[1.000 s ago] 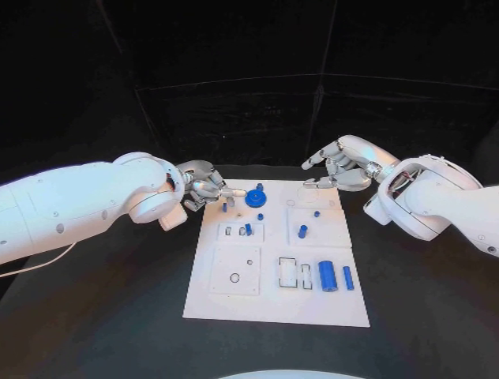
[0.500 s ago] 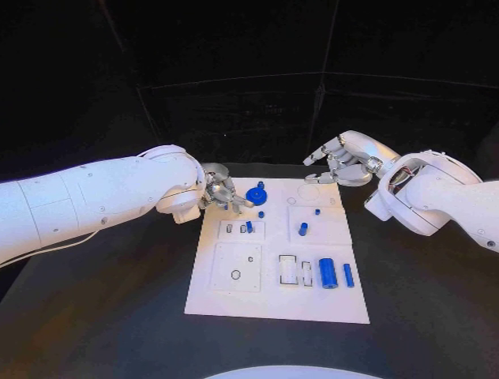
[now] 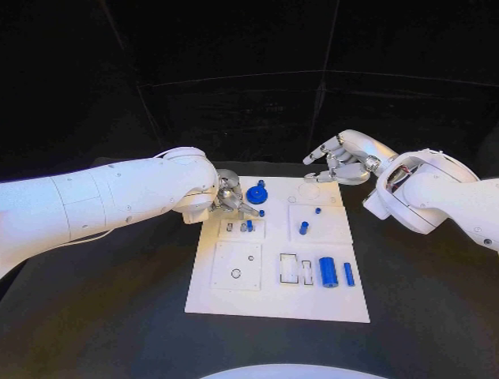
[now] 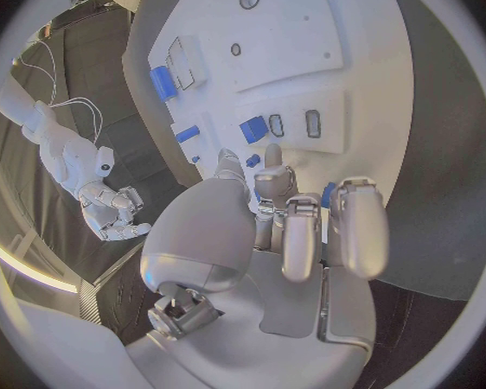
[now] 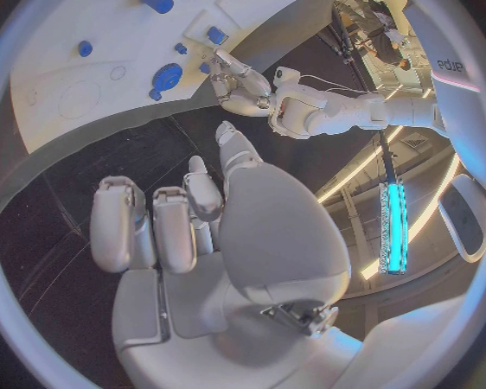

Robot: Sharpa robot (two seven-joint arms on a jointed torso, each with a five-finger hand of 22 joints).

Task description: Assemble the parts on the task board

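Left hand (image 3: 231,197) hangs over the far left corner of the task board (image 3: 249,304), its silver fingers (image 4: 290,233) curled in side by side; no part can be seen between them, and from the wrist view they sit just above the board's surface, so it reads as shut, though whether it holds something thin cannot be told. Just beside it to the right stands a round blue gear-like part (image 3: 257,195) on the far edge of the board – whether the fingertips touch it cannot be told. Below the hand, in the small raised plate on the left, a short blue peg (image 3: 249,227) stands next to two narrow slots. Nearer the robot on that side lies a larger square plate with a small ring-shaped hole (image 3: 236,275).

Moving right across the board – a tiny blue stud (image 3: 261,213) sits near the middle, then a blue peg (image 3: 302,230) stands upright in the right-hand plate, with a smaller blue piece (image 3: 317,212) beyond it. Toward the near right, a thick blue cylinder (image 3: 328,274) lies on its side beside a thinner blue rod (image 3: 347,275), both just right of two outlined rectangular slots.

Right hand (image 3: 336,166) hovers above the board's far right corner, apart from every part, its fingers (image 5: 156,225) loosely bent and holding nothing
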